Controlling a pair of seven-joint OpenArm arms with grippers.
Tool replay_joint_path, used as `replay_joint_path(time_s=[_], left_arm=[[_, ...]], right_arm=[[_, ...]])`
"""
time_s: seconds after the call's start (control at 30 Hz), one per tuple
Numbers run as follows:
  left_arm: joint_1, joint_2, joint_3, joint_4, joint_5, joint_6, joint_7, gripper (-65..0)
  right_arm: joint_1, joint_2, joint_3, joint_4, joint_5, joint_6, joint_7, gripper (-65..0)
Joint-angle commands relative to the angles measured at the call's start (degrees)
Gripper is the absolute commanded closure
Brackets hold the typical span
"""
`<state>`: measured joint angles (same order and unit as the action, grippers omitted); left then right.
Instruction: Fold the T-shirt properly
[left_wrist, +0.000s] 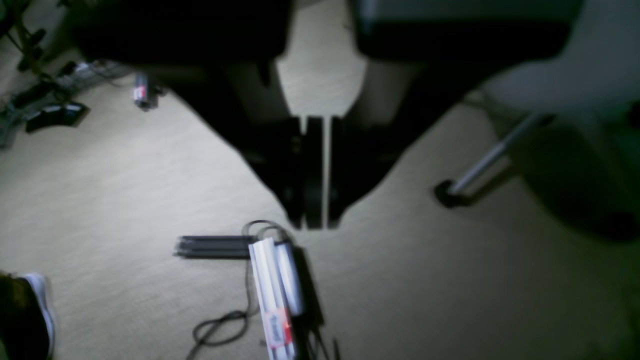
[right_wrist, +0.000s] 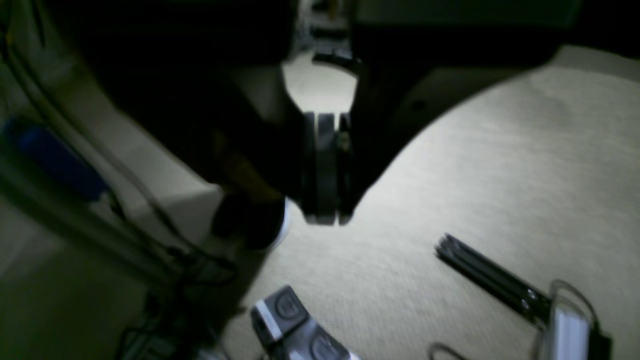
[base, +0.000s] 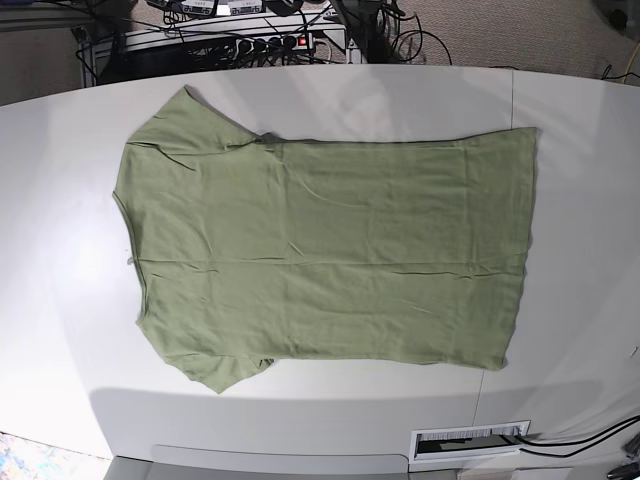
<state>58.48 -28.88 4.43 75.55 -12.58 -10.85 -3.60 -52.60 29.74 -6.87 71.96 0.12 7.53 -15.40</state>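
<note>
One T-shirt (base: 320, 255) lies spread flat on the white table (base: 580, 180), seen from above in the base view. It is plain sage green, with its neckline toward that view's left and its hem toward the right. Both short sleeves are out, one at the far edge and one at the near edge. Light creases run across the cloth. No print or writing shows on it.

I have two sets of jaws, and neither appears in the base view. My left jaws (left_wrist: 320, 220) are clenched together with only a thin sliver of light between them, holding nothing. They hang over beige carpet (left_wrist: 125, 190), away from the shirt. Below them on the floor lie a white and red flat pack (left_wrist: 272, 300) with a label too blurred to read, and a loose black cable (left_wrist: 225, 325).

My right jaws (right_wrist: 325, 217) are likewise pressed shut and empty, above the same kind of carpet. A black bar (right_wrist: 490, 282) lies on the floor near them. Both wrist views are dim and blurred.
</note>
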Motion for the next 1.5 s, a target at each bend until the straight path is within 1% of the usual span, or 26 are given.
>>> replay_joint_path(time_s=[0.0, 0.07, 0.1, 0.3, 0.43, 0.57, 0.67, 0.87, 0.97, 1.03, 1.1, 1.17, 1.27, 1.37, 1.47], left_arm=[[1.8, -0.5, -0.4, 1.8, 1.2, 1.2, -1.0, 0.0], [3.3, -0.5, -1.3, 4.5, 4.3, 2.2, -1.0, 0.0], [4.0, -0.5, -2.1, 5.7, 5.0, 2.3, -0.9, 0.0], [8.0, -0.5, -9.0, 12.5, 5.1, 1.9, -0.9, 0.0], [11.0, -0.5, -14.1, 18.1, 5.1, 1.9, -0.9, 0.0], [14.2, -0.5, -19.1, 24.5, 5.1, 1.8, -0.9, 0.0], [16.3, -0.5, -22.6, 29.5, 5.1, 0.4, -0.8, 0.0], [16.5, -0.5, -27.4, 36.8, 5.1, -0.6, -0.7, 0.0], [14.8, -0.5, -28.6, 39.4, 6.5, -0.6, -0.7, 0.0], [12.8, -0.5, -28.6, 40.8, 9.3, -0.8, -0.7, 0.0], [10.3, -0.5, -28.6, 41.4, 11.7, -1.8, -0.8, 0.0], [7.2, -0.5, -28.6, 41.5, 12.9, -2.9, -0.8, 0.0], [3.1, -1.1, -28.5, 41.5, 13.0, -6.0, -0.7, 0.0], [0.8, -2.5, -28.5, 41.5, 13.1, -8.7, -0.7, -0.5], [-0.6, -3.9, -28.5, 41.5, 13.1, -10.3, -0.7, -0.5]], right_arm=[[-2.0, 1.1, 0.6, 2.8, -1.5, -0.1, 0.4, 0.0], [-4.7, 1.0, 2.1, 7.8, -4.6, -0.1, 0.2, 0.0], [-5.8, 1.1, 2.9, 10.1, -4.9, -0.1, 0.0, 0.0], [-10.4, 1.1, 9.9, 21.6, -5.2, -0.1, -3.1, 0.0], [-12.1, 1.2, 13.8, 27.9, -8.0, -0.1, -4.7, 0.0], [-13.5, 2.7, 14.5, 34.2, -11.0, -0.1, -7.1, 0.0], [-13.4, 3.6, 14.5, 38.8, -12.2, -0.1, -10.0, 0.0], [-13.4, 3.8, 14.5, 47.9, -15.5, -0.2, -13.6, 0.0], [-13.2, 3.7, 14.5, 51.7, -17.6, -0.2, -14.8, 0.0], [-12.9, 3.8, 14.5, 53.9, -18.6, -0.2, -15.4, 0.0], [-12.3, 3.7, 14.5, 55.5, -20.8, -0.2, -16.1, 0.0], [-11.2, 3.7, 14.5, 56.3, -23.3, -0.2, -17.2, 0.0], [-9.1, 3.8, 14.5, 56.5, -26.8, -0.2, -18.1, 0.0], [-7.5, 3.8, 14.5, 56.5, -28.5, -0.2, -18.8, 0.0], [-6.2, 3.8, 14.5, 56.5, -29.9, -0.2, -19.4, 0.0]])
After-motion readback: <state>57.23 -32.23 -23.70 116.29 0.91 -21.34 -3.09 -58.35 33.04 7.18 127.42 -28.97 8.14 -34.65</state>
